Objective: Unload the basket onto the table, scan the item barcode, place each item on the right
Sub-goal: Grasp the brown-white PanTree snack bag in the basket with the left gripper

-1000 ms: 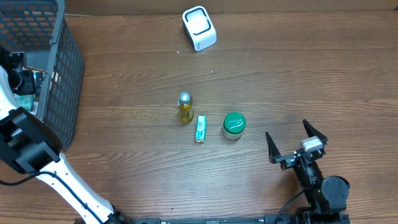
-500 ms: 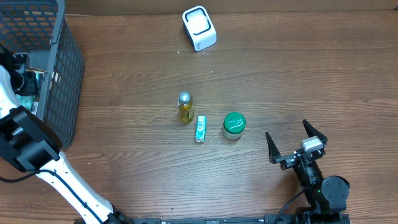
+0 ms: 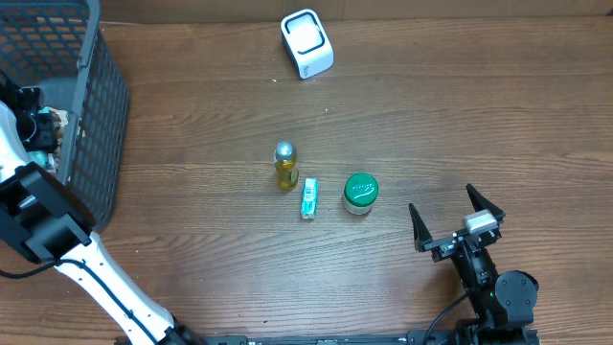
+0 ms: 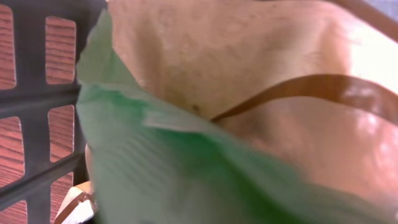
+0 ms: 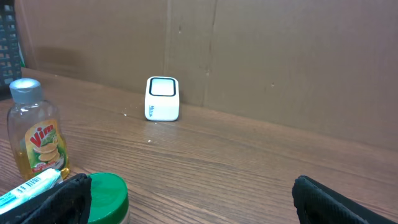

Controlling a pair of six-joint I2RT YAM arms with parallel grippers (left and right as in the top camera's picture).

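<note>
We judge the task to be at its very start: nothing has been brought to the scanner yet, and picking up the item is the step in hand.

Our left gripper is down inside the basket. A soft bag, tan with a green part and a brown band, sits so close in front of the jaws that it fills the wrist view. Only a bit of basket wall shows to one side of it. We take this bag to be the item to scan. The fingers themselves are hidden in both views, so we cannot tell whether the jaws are apart or clamped on the bag.

Our right gripper is held raised near the table's front edge, its jaws wide apart and holding nothing. Ahead of these jaws and off to their left stand a small bottle with a grey cap, a tube lying flat and a jar with a green lid, all close together. The scanner stands much farther ahead of them, near the back of the table.

What is left, as we see it, is nearly everything. The grip on the bag must be made sure, the bag lifted clear of the basket, carried across to the scanner and turned so its barcode faces the window. We see no barcode from here.
</note>
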